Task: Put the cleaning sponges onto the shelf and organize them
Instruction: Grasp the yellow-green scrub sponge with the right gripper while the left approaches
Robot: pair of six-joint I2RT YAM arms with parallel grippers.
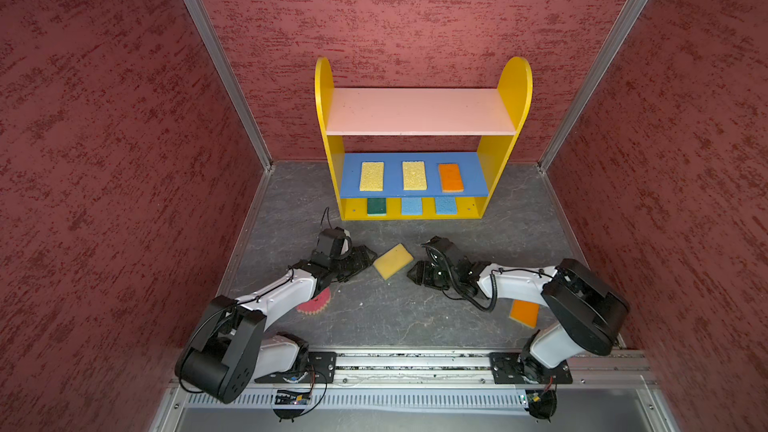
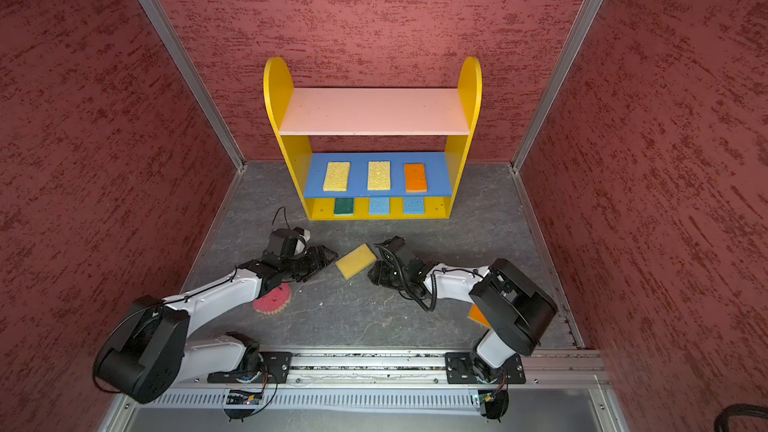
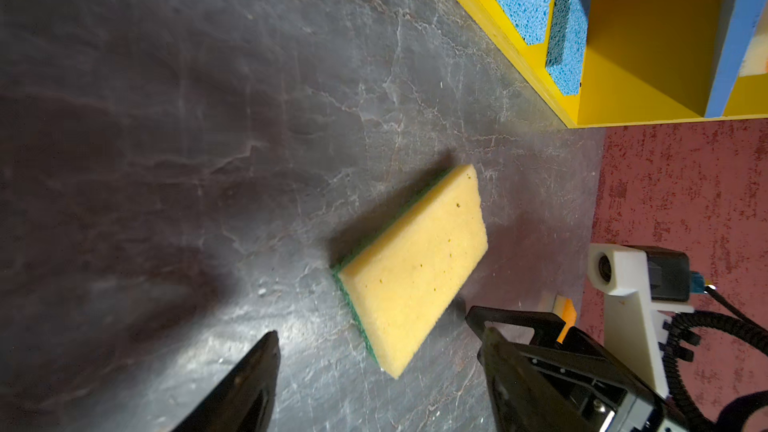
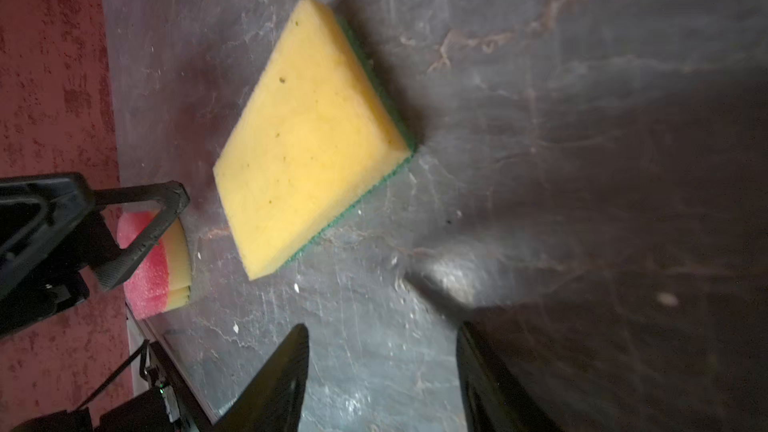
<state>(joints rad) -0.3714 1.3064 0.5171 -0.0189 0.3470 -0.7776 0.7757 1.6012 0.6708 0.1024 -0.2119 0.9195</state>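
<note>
Sponge (image 1: 393, 261) lying askew on the floor in front of the shelf (image 1: 512, 89), yellow foam face up. Both wrist views show me a green scouring layer underneath, while both top views read it as plain yellow.

Left gripper (image 3: 380, 332) is spread, with the sponge's near end between the fingertips and no contact I can see. Right gripper (image 4: 382, 326) is spread and empty, just short of the opposite end.

Only the top views give the shelf's load:
- Blue board (image 1: 469, 168): pale yellow pair (image 1: 371, 176) and orange sponge (image 1: 450, 177).
- Base: green sponge (image 1: 376, 206) and two blue sponges (image 1: 411, 206).

Round pink-red sponge (image 1: 314, 303) lies farther from the shelf, half under the left arm.
</note>
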